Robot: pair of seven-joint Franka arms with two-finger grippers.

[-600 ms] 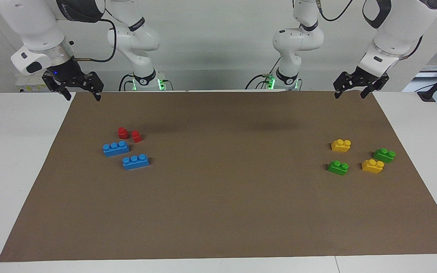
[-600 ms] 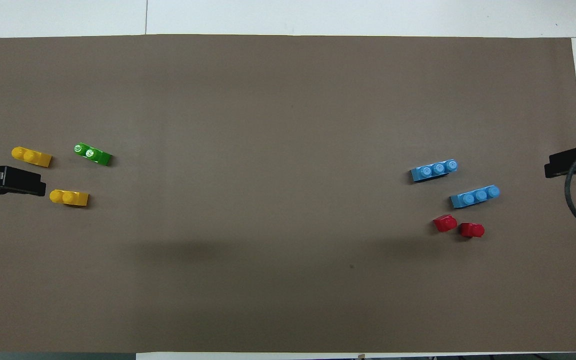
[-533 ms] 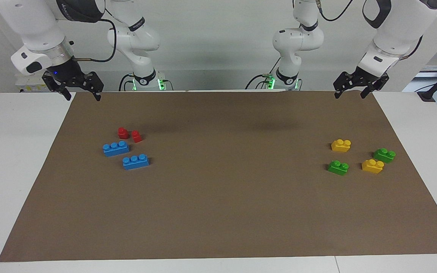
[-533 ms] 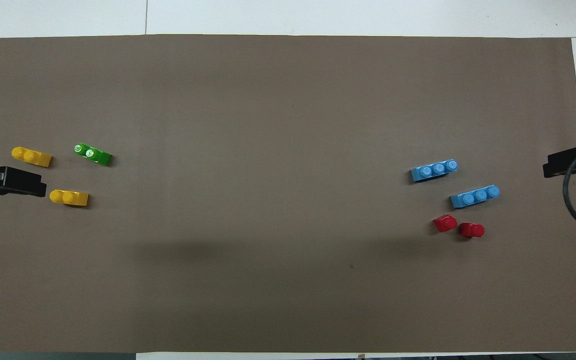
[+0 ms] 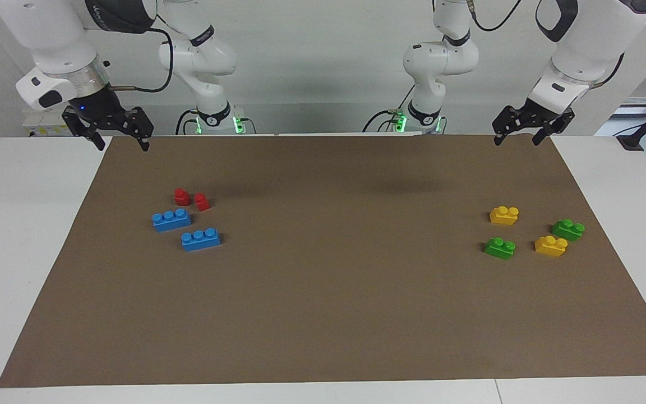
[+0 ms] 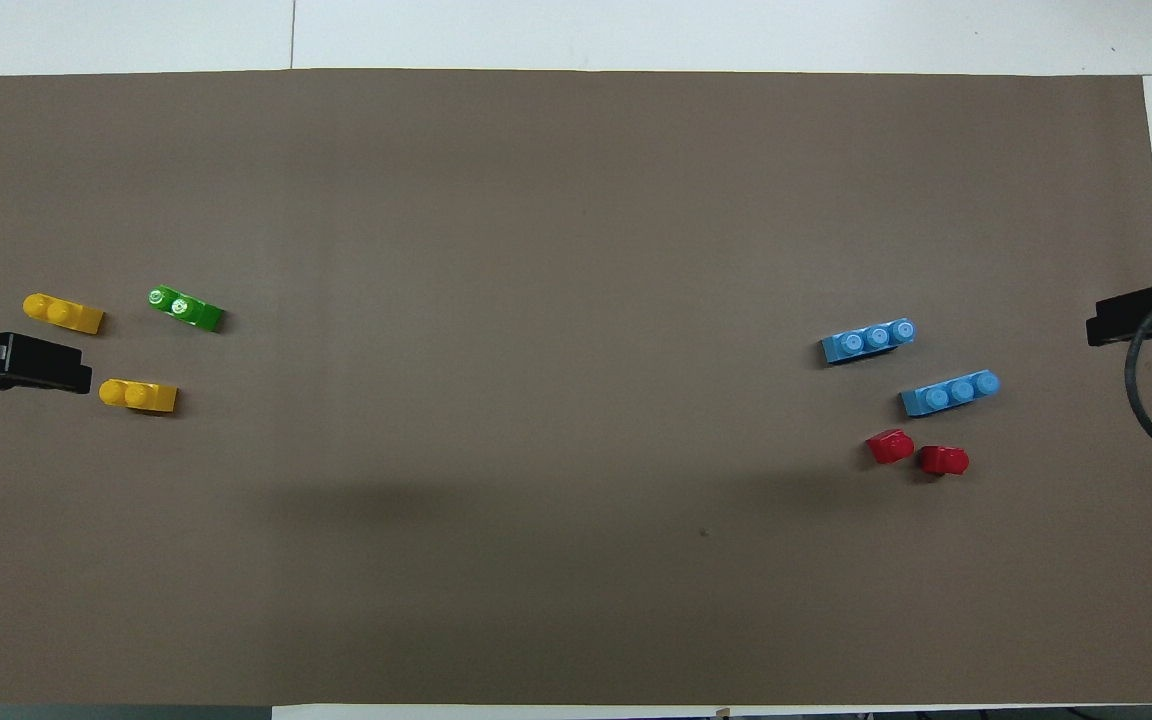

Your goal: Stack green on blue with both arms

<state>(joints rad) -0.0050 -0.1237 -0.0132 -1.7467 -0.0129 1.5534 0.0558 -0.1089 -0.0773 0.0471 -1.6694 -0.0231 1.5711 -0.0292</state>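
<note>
Landmark: flat brown rectangular mat (image 5: 323, 314) covering the table; all positions below refer to it.
Right gripper (image 5: 121, 145): black two-finger tool, raised over the mat's edge at the right arm's end. Jaws spread wide, nothing between them.
Red bricks: two small red plastic one-stud bricks (image 5: 181, 196) (image 5: 202, 201), on the mat toward the right arm's end. Not part of the task.
Blue bricks: two light-blue plastic three-stud bricks (image 5: 171, 219) (image 5: 201, 239), flat on the mat, studs up, just beside the red pair and farther from the robots. Either serves as the base of the stack.
Yellow bricks: two yellow plastic two-stud bricks (image 5: 504, 215) (image 5: 550, 246), on the mat toward the left arm's end.
Green bricks: two bright-green plastic two-stud bricks (image 5: 499, 247) (image 5: 568, 229), on the mat among the yellow pair, studs up. In the overhead view the raised left tool hides most of one.
Left gripper (image 5: 516, 140): black two-finger tool, raised over the mat's edge at the left arm's end. Jaws apart, empty.
Change: over the last half second the right gripper has crept slightly; the left gripper and all bricks have held position.
Meaning: judged as the start of the approach. No brick is lifted and green and blue lie well apart, so both picks and the stacking remain to be done.
</note>
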